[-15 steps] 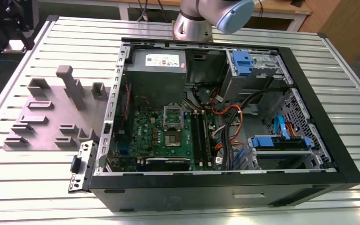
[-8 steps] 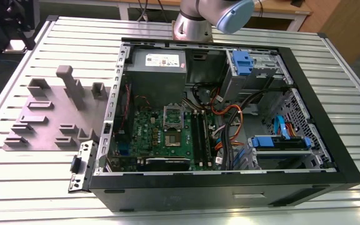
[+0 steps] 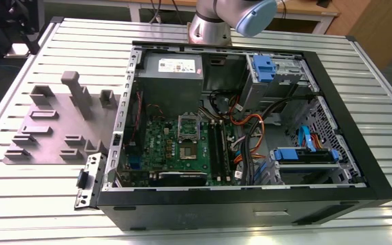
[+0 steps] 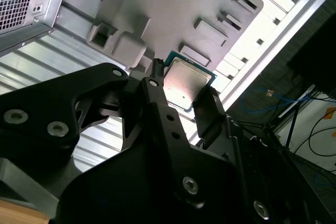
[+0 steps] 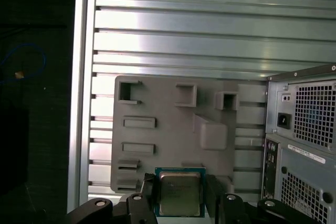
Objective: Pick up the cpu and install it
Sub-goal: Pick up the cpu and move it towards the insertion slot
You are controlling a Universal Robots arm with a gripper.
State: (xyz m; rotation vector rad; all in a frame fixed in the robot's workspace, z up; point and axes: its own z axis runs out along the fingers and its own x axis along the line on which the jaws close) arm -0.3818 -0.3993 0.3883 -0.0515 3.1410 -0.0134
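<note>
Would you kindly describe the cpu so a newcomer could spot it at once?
Find the grey moulded tray beside the computer case. In the first wrist view, the black gripper holds the cpu before it: a small flat square, silvery-topped with a greenish rim, unlike the tray's plain grey blocks.

The black gripper [image 4: 182, 85] holds the cpu [image 4: 187, 80] by two sides. A grey tray [image 4: 157, 9] sits behind it on the ribbed table [image 4: 31, 72].

A small flat square cpu [image 5: 179, 193] [image 4: 185, 83], dull silvery metal on top with a thin bluish-green rim, hangs in the air (lid facing both wrist views). Reckoning six o'clock toward the arm, the black gripper [image 5: 180, 182] pinches its nine and three o'clock edges.
</note>
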